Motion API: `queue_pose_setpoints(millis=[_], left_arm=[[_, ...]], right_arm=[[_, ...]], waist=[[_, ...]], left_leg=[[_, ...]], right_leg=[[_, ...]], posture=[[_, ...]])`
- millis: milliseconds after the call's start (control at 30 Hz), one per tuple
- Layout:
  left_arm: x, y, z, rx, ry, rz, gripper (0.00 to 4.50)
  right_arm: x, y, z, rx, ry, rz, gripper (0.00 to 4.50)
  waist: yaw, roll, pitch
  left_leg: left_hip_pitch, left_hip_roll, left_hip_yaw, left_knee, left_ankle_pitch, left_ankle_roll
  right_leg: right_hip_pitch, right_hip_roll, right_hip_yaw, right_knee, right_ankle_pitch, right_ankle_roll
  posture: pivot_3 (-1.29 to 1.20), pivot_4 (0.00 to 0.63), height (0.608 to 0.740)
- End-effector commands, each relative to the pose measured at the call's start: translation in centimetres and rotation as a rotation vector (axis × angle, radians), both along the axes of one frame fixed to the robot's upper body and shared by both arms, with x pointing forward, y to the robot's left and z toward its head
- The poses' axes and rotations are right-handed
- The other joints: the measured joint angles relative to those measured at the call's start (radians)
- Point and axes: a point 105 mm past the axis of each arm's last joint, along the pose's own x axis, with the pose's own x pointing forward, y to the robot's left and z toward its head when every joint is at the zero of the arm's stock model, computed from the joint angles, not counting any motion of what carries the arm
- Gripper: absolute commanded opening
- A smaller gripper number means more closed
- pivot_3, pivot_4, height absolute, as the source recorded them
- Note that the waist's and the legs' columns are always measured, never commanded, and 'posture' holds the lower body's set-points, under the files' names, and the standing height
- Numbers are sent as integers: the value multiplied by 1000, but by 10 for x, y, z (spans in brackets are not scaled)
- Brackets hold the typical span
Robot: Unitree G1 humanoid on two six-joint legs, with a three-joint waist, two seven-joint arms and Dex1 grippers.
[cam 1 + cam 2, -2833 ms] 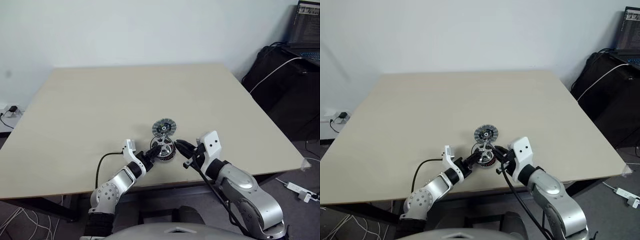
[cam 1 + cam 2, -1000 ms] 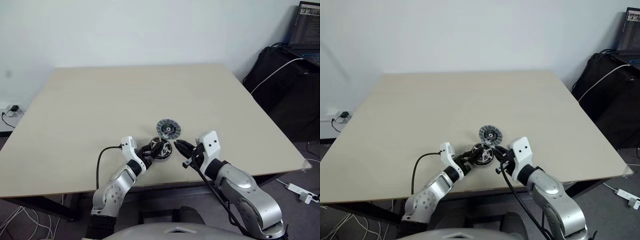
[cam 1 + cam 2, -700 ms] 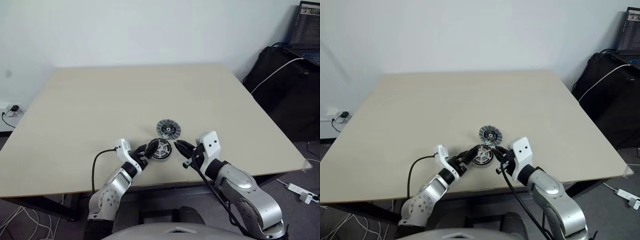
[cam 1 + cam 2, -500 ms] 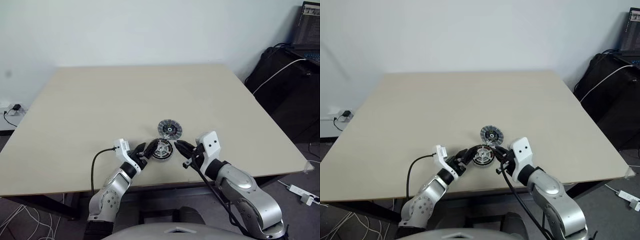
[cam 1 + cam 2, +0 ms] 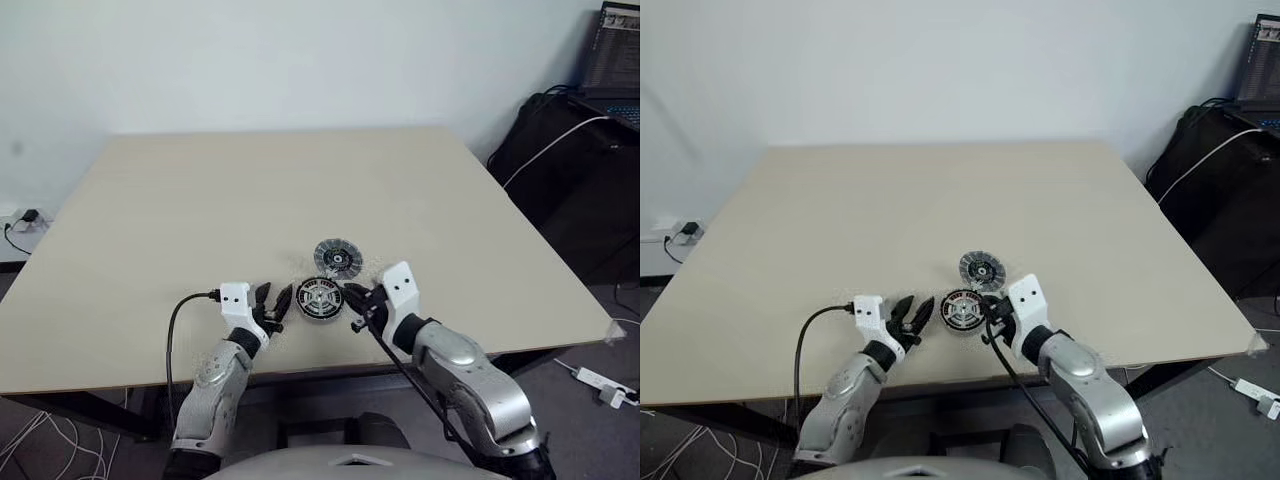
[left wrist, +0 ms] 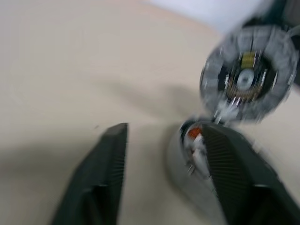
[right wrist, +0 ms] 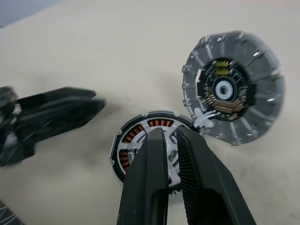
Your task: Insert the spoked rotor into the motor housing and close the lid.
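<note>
Copper-ringed motor housing [image 7: 149,149] sat flat on the table [image 5: 200,200], spoked rotor [image 5: 321,295] in it, lid [image 7: 233,87] touching its far edge. Our right gripper [image 7: 169,146] — fingers pressed together — hovered over it; left gripper [image 5: 273,303] spread, just beside.

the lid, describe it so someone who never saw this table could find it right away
On the beige table, look near the front edge between the two black tools. Two small round discs lie there side by side, nearly touching. The round grey metal lid is the farther one, with a ribbed grey rim and dark centre, while the nearer disc, the motor housing, shows copper-brown windings.
</note>
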Motion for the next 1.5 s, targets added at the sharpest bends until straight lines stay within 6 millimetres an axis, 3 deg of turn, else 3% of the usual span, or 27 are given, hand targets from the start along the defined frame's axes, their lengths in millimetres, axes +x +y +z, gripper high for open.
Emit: queue_pose_setpoints(millis=[33, 133, 167, 333, 600, 800, 867, 967, 1167, 1333, 1500], left_arm=[[0, 0, 16, 173, -188, -36, 1150], [-5, -3, 18, 219, -243, -80, 157], [-7, -4, 18, 233, -257, -95, 38], [-16, -14, 16, 229, -262, -163, 38], [-22, -15, 10, 195, -206, -190, 38], [-23, -15, 8, 178, -194, -189, 38], [-23, -17, 7, 165, -190, -204, 38], [-25, -20, 4, 167, -184, -228, 0], [-24, -23, 5, 151, -180, -238, 0], [-25, -29, 9, 133, -178, -241, 0], [-27, -29, 6, 127, -165, -239, 0]], right_arm=[[15, 13, 8, 6, -64, 11, 488], [21, 23, 5, -6, -72, 34, 488], [23, 25, 5, -5, -74, 40, 488], [32, 33, -6, -14, -50, 64, 488], [22, 26, -56, -134, 111, 86, 488], [21, 27, -25, -113, 8, 159, 488], [15, 27, -8, -146, -35, 276, 488], [6, 21, 0, -241, -51, 407, 1124], [-11, 11, 1, -428, -3, 661, 3039], [2, 7, -6, -562, 10, 719, 3039], [16, 12, -9, -591, 13, 731, 3039]], waist=[[1, 0, 0], [1, 1, 0], [3, 1, 0], [0, 2, 0], [-2, 4, -1], [-1, 5, -2], [-1, 6, -1], [0, 7, -1], [2, 6, 0], [1, 5, 0], [5, 4, 1]], left_leg=[[0, 0, 0, 0, 0, 0], [0, 0, 0, 0, 0, 0], [0, 0, 0, -1, 0, 0], [-1, -1, 1, -1, 0, 0], [0, -1, 1, -1, 0, 0], [1, 0, 1, -1, 0, 0], [1, 0, 1, -1, 0, 0], [0, -1, 1, -1, 0, 1], [1, 0, 0, 0, 0, 1], [1, 0, 1, 1, 0, 1], [0, -1, 0, 2, 0, 2]], right_leg=[[0, 0, 0, 0, 0, 0], [0, -1, 0, 0, 0, 0], [0, -2, 0, 0, 0, 0], [-1, -3, 0, 0, 3, -5], [0, -1, 0, 0, 2, -3], [1, -2, 0, 0, 0, 0], [0, -2, 0, 0, 0, 0], [0, -2, 0, 0, 0, 0], [0, -1, -2, 0, 0, 0], [1, -1, -2, 0, 0, 0], [1, -2, -2, 0, 0, 0]], posture=[[0, 0, 740], [0, 0, 740], [0, 0, 740], [0, 0, 740], [0, 0, 740], [0, 0, 740], [0, 0, 740], [0, 0, 740], [0, 0, 740], [0, 0, 740], [0, 0, 740]])
